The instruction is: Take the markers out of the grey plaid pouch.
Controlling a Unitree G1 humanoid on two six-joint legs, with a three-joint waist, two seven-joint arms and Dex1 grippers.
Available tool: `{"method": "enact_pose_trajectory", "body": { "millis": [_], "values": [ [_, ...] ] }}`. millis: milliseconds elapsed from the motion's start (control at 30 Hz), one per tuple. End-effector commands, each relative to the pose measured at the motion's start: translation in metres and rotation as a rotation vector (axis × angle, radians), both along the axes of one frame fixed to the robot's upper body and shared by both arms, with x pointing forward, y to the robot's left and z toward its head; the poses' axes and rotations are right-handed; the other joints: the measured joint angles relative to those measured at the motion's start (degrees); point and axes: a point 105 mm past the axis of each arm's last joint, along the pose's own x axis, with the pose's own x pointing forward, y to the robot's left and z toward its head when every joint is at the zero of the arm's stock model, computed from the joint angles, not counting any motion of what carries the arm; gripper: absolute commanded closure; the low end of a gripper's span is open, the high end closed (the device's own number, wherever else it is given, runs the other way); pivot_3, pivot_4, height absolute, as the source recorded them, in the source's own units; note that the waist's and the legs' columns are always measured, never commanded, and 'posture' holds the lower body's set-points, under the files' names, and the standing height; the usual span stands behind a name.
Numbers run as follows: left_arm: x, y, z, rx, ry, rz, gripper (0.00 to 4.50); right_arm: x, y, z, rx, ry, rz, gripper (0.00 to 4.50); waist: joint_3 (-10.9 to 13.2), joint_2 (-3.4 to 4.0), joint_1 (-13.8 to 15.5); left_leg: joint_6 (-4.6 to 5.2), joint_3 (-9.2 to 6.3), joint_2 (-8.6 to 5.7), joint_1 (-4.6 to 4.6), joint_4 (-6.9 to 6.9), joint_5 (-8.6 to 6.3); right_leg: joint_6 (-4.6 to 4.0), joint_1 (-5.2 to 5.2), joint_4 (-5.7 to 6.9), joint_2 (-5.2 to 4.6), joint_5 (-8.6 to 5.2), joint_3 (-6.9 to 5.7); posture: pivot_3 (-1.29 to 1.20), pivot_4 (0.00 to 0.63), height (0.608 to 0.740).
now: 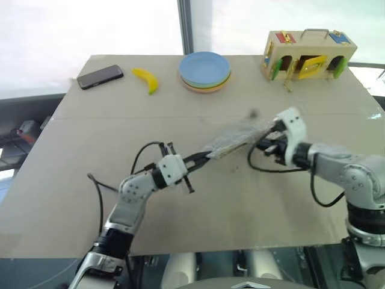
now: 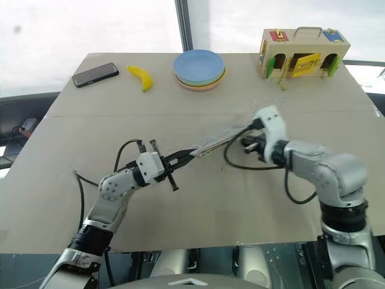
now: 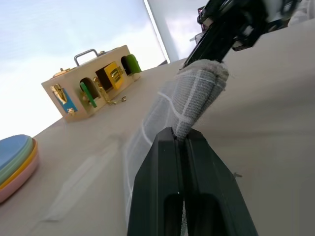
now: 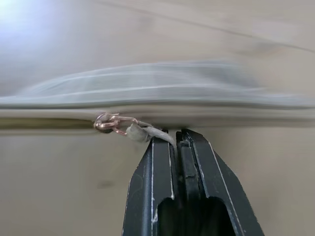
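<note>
Grey plaid fabric, crossed with thin white lines, made up the pouch (image 1: 236, 138), which hung stretched above the table (image 1: 72, 192) between the two pincers. The left pincer (image 3: 181, 140) was shut tight on one corner of the pouch, the cloth bunched just past its black fingertips, and from there the pouch ran up and away toward the right pincer (image 1: 272, 139). In the right wrist view the right pincer (image 4: 177, 135) was closed on the small grey zip cord (image 4: 142, 132), with the copper zip ring (image 4: 104, 123) just beside its tips and the long edge of the pouch lying straight across in front of them. The markers could not be seen; whether they were inside the pouch cannot be told. Well beyond the right pincer, at the far edge of the table, stood a wooden box (image 1: 307, 55) with coloured doors and latches and a metal handle on top. Beyond the left pincer, also well apart from it, lay a stack of plates (image 1: 204, 71), blue on top, then a yellow banana (image 1: 146, 79) and, farthest over toward the far left corner, a black phone (image 1: 100, 76).
</note>
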Motion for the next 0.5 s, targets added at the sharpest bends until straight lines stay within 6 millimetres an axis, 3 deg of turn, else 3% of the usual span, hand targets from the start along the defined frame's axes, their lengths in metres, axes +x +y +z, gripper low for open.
{"method": "enact_pose_trajectory", "body": {
  "millis": [33,333,400,500],
  "values": [
    [-0.008,0.005,0.023,-0.075,-0.038,-0.050,4.50,0.014,-0.030,0.014,-0.039,-0.081,-0.157,4.44,0.00,0.00,-0.05,0.00,-0.01,0.00,0.00,-0.01,0.00,0.01,-0.01,0.00,0.02,0.00,0.00,0.00,0.150,0.740],
    [-0.001,0.012,0.032,-0.154,0.057,-0.033,4.50,0.007,-0.062,0.013,-0.119,-0.104,-0.268,4.44,0.01,0.02,0.11,0.00,0.01,0.02,-0.02,-0.04,0.00,0.40,-0.04,-0.02,0.08,0.00,0.06,0.00,0.150,0.740],
    [0.000,0.012,0.032,-0.165,0.074,-0.030,4.50,-0.006,-0.052,0.012,-0.209,-0.107,-0.136,4.44,0.06,0.11,0.23,0.00,0.02,0.01,-0.04,-0.05,0.00,0.41,-0.04,-0.05,0.04,-0.01,0.05,0.00,0.150,0.740],
    [0.002,0.010,0.031,-0.178,0.102,-0.031,4.50,-0.019,-0.037,0.013,-0.206,-0.122,-0.046,3.65,0.06,0.09,0.00,0.02,0.00,-0.03,-0.09,-0.11,-0.01,0.42,-0.04,-0.18,-0.01,-0.02,0.05,0.00,0.150,0.740]
  ]
}}
